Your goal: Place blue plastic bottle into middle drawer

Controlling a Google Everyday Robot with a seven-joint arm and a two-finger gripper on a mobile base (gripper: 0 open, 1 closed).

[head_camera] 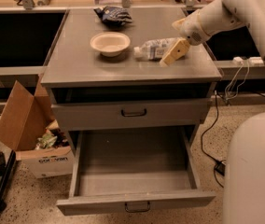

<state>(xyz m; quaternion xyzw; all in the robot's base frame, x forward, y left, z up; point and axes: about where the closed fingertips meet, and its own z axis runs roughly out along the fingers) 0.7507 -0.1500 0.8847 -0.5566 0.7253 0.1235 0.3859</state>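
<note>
The blue plastic bottle (155, 49) lies on its side on the grey cabinet top (86, 66), cap pointing left toward the bowl. My gripper (176, 38) is at the bottle's right end, open. One cream finger (173, 53) is in front of the bottle's base and the other is behind it, so the base sits between them. The middle drawer (132, 169) is pulled out wide at the bottom of the cabinet. Its flat tray is bare, and its low front panel has a small dark handle (137, 207).
A cream bowl (110, 43) stands left of the bottle, and a dark blue snack bag (114, 15) lies behind it. The taller-fronted drawer (132, 114) above is shut. A cardboard box (30, 134) stands left of the cabinet. Cables (212, 125) run at right. My white base (254, 171) fills the lower right.
</note>
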